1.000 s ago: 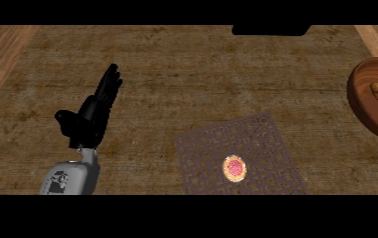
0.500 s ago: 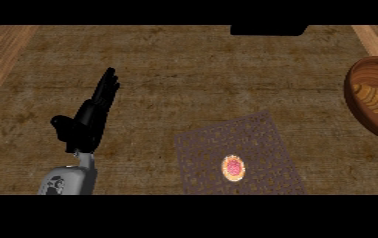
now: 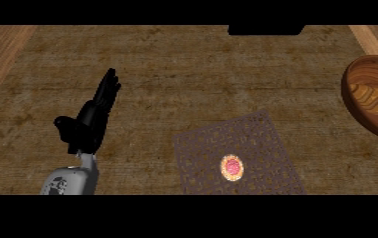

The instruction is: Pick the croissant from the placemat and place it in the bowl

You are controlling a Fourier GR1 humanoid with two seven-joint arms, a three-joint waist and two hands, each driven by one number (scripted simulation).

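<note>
The small round pastry with a tan rim and pinkish-red centre (image 3: 232,167), which I take for the croissant, lies on the dark grey woven placemat (image 3: 244,132), toward its near edge. Nothing touches it. The brown wooden bowl (image 3: 363,94) sits well apart at the far right, cut off by the view's edge.

My black left hand (image 3: 90,119) rests over the brown wooden counter surface (image 3: 192,67) at lower left, fingers straight and pointing up, thumb out to the side, holding nothing. My right hand is not in view.

Risks, as I judge them: the pastry is small and flat, so fingers closing from above could push it along the mat or catch the weave rather than getting under it. The bowl lies on the right, so a left-hand carry means a long cross-body reach. The bowl's rim is only partly visible, so a release could land short.
</note>
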